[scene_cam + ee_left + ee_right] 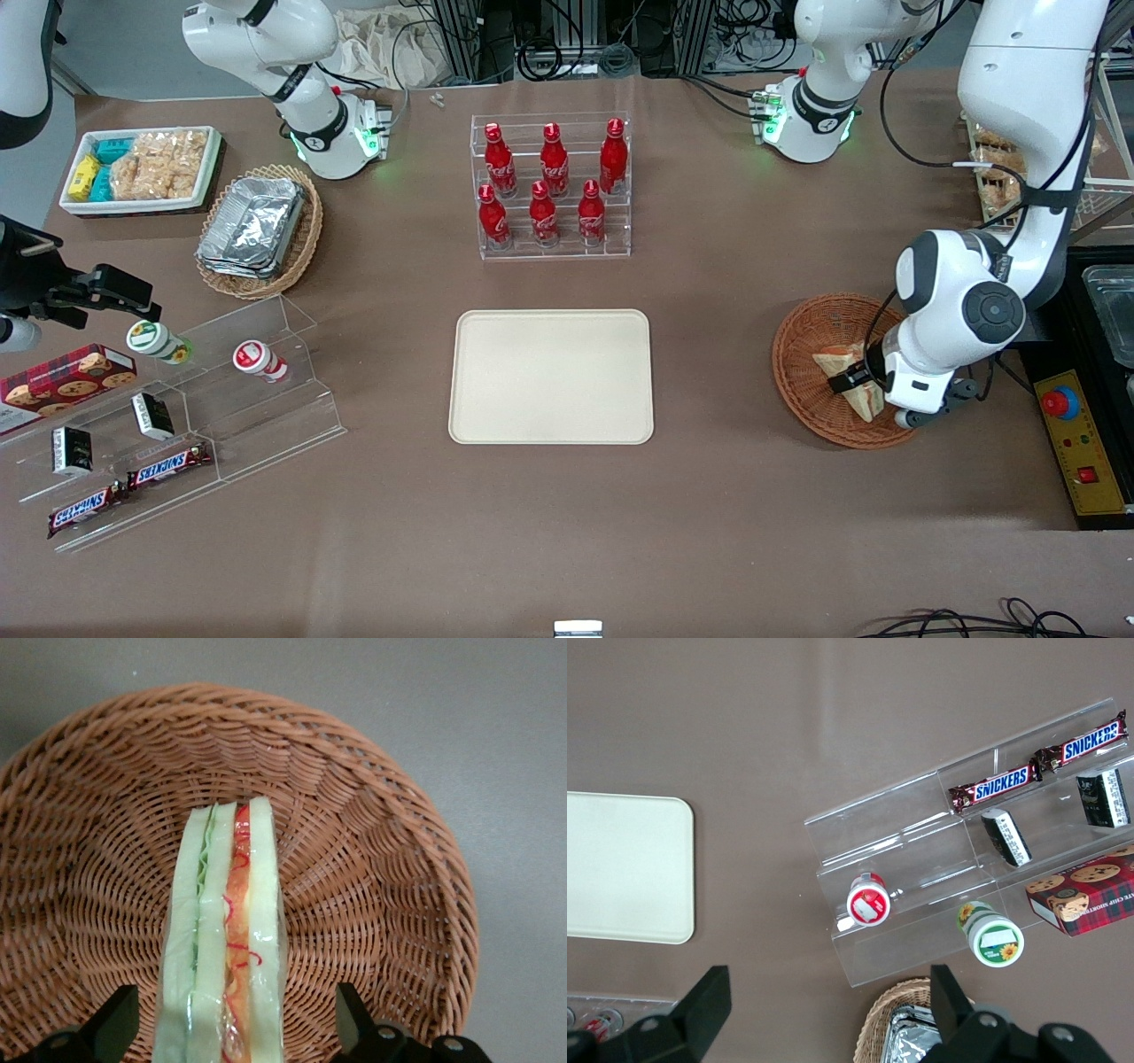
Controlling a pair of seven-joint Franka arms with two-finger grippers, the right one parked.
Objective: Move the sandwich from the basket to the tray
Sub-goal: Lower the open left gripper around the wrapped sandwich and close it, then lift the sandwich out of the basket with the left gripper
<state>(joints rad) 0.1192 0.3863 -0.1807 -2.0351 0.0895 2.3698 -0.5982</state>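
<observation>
Sandwich [226, 939]: a triangular wedge standing on edge in the basket [372, 859], its cut face toward the wrist camera. Three pale bread slices alternate with a green leafy layer and an orange-red layer flecked with red shreds; a clear film wraps the whole wedge. In the front view the sandwich [864, 400] shows as pale bread beneath the arm.

Basket: round, shallow, reddish-brown wicker, set on the brown worktop [709, 532] near the edge at the working arm's end.

Gripper [235, 1023]: lowered over the basket, its two black fingers [115, 1019] spread wide, one on each flat side of the sandwich, with a gap on both sides, so nothing is gripped. In the front view the gripper [856, 383] sits over the basket's middle.

Tray [551, 376]: cream-beige, rectangular with rounded corners and a low rim, at mid-worktop, well apart from the basket, bare.

A clear rack of red bottles [551, 188] stands farther from the front camera than the tray.
</observation>
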